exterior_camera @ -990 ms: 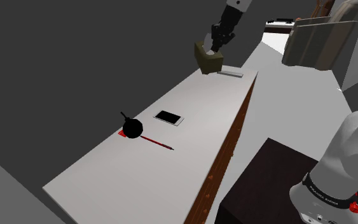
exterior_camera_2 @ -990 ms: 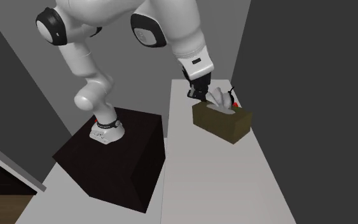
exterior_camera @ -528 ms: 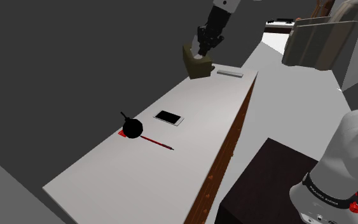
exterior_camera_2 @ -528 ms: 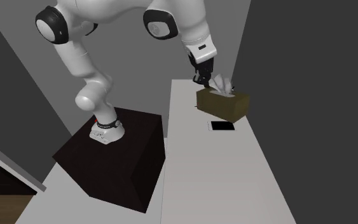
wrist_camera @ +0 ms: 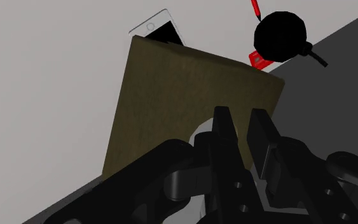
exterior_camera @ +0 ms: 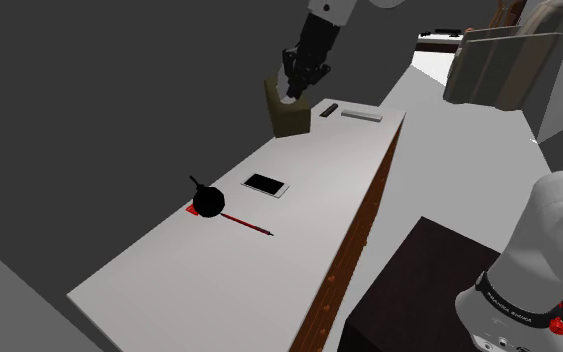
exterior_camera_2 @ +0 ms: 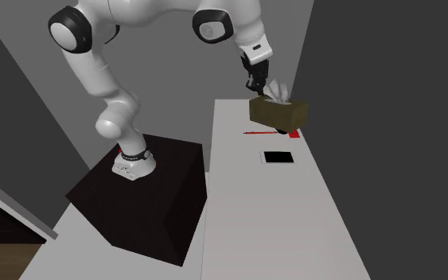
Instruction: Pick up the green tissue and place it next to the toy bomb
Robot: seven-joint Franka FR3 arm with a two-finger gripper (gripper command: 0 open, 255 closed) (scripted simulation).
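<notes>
Shoulder view: olive tissue box [exterior_camera: 291, 118], aloft, long axis across white table [exterior_camera: 219, 270], gripper [exterior_camera: 294, 88] clamped on it; grey walls [exterior_camera: 89, 100].

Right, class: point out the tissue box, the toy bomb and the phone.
tissue box [exterior_camera: 291, 120], shoulder view, its side face.
toy bomb [exterior_camera: 209, 202], shoulder view, middle of its black ball.
phone [exterior_camera_2: 278, 157], second exterior view, its dark screen.

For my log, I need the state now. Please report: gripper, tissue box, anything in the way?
Gripper shut on tissue box, box in the air. Toy bomb apart from it. Phone and red pen lie near bomb.
</notes>
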